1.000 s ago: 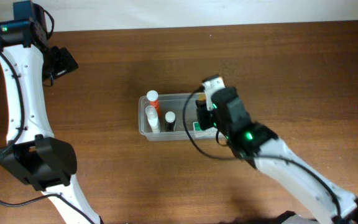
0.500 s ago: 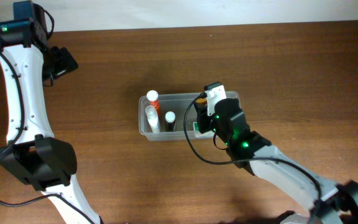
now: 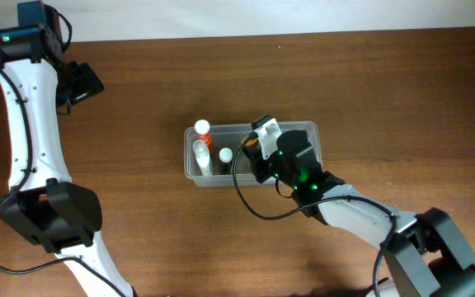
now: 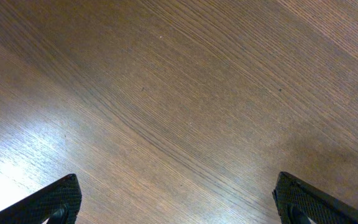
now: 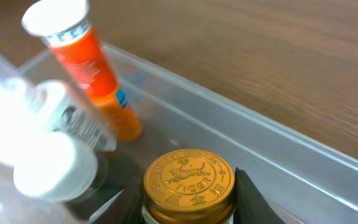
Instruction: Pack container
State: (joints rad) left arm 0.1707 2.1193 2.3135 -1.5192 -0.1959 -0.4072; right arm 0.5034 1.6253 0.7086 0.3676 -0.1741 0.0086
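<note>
**Jar going into the tub, release to come**

The container (image 3: 310, 130) sits on the worktop (image 3: 402, 74) near the middle of the overhead frame, and the right hand (image 3: 258, 155) reaches into its middle. That hand pinches a small jar (image 5: 188, 177) with a gold lid; one dark finger shows at the lid's right edge in the wrist view. An orange tube (image 5: 98, 87) with a white cap and some white bottles (image 5: 45, 155) lean in the left part of the tub, close to the jar. I judge the step to be placing the jar. The next move calls for setting it down on the tub's floor clear of the bottles, then spreading the fingers and lifting straight up. The left hand (image 3: 79, 82) hangs at the upper left, well apart, fingers spread wide over bare wood.

The lid bears an embossed tiger with small characters beneath it, too fine to read. The tube has a blue mark and the nearest bottle some dark print, both illegible
</note>
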